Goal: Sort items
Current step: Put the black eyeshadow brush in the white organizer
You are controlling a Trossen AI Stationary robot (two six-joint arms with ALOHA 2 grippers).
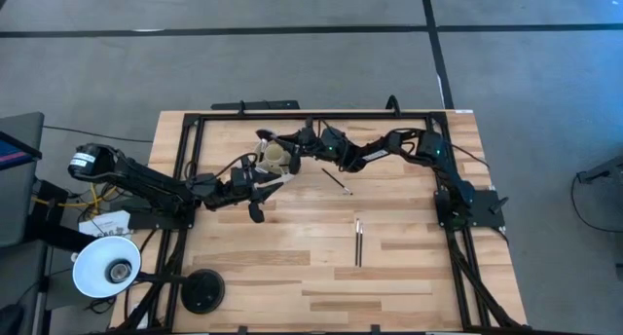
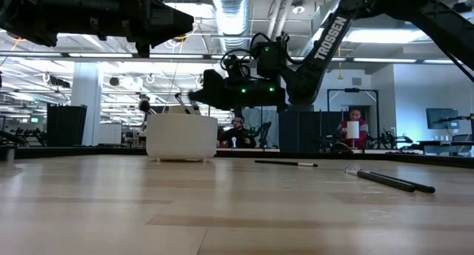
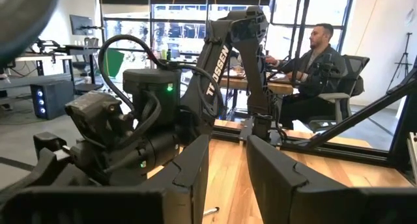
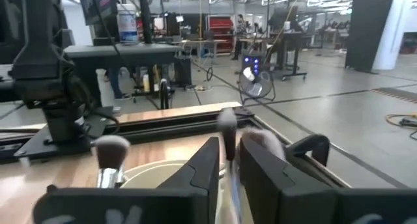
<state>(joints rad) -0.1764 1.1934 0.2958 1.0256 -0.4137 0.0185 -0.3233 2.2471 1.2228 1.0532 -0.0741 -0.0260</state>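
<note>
The right gripper (image 1: pixel 292 140) is up over the round cream cup (image 1: pixel 276 157), its fingers (image 4: pixel 203 164) pinched close around a thin brush (image 4: pixel 229 138) with a blurred dark tip; the stem stands upright between them, just above the cup's rim. Beside that brush, another one with a fluffy pale head and silvery ferrule (image 4: pixel 111 160) stands in the cup. From table height, brush heads (image 2: pixel 182 103) poke up out of the white cup (image 2: pixel 181 136) right under the gripper.

The left gripper (image 1: pixel 261 191) hangs just short of the cup, on its near side, fingers (image 3: pixel 193 172) parted a little with nothing between them.

Out on the wooden table (image 1: pixel 409 267), well clear of both grippers: one slim dark brush (image 1: pixel 337 182) lying at an angle, and farther toward the front a pair of dark-handled brushes with silvery ferrules (image 1: pixel 358 241), side by side and touching.
</note>
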